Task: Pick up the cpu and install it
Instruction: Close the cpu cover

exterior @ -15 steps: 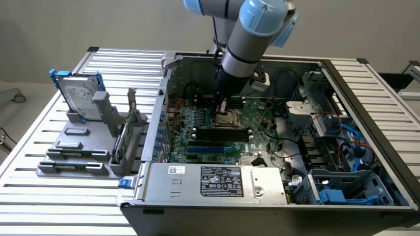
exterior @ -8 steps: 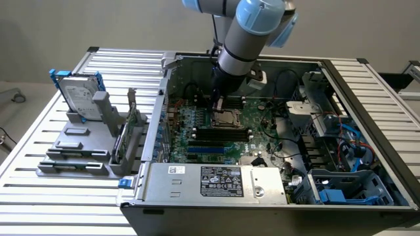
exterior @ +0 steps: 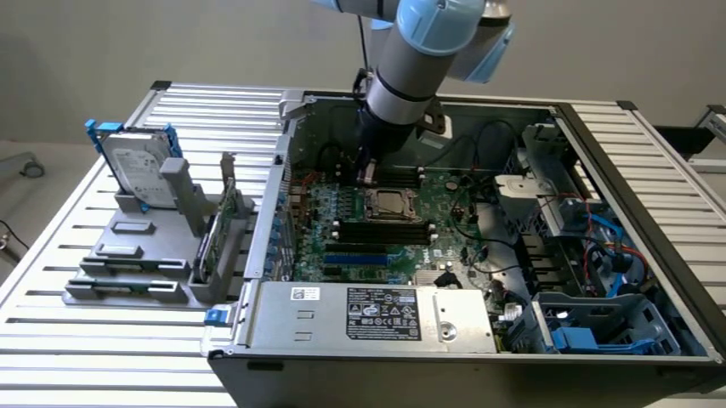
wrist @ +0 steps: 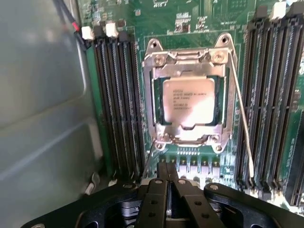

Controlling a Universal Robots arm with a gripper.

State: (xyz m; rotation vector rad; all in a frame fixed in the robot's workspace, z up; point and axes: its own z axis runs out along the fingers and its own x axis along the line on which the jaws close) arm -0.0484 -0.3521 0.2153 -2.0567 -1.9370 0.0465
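Silver cpu [wrist: 188, 101] sits in the motherboard socket [wrist: 154, 95]; the arm's fingers [wrist: 162, 176], pressed together and empty, hover just beside it.

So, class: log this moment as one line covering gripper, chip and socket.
gripper: shut, holding nothing, near socket | chip: lying in socket, silver top facing up

My silver-grey tubular robot arm with pale blue joint caps [exterior: 399, 85] slants steeply downward, wrist almost vertical. My black metal two-finger gripper [wrist: 166, 167] points steeply down, its slim fingers [wrist: 160, 187] pressed flat together.
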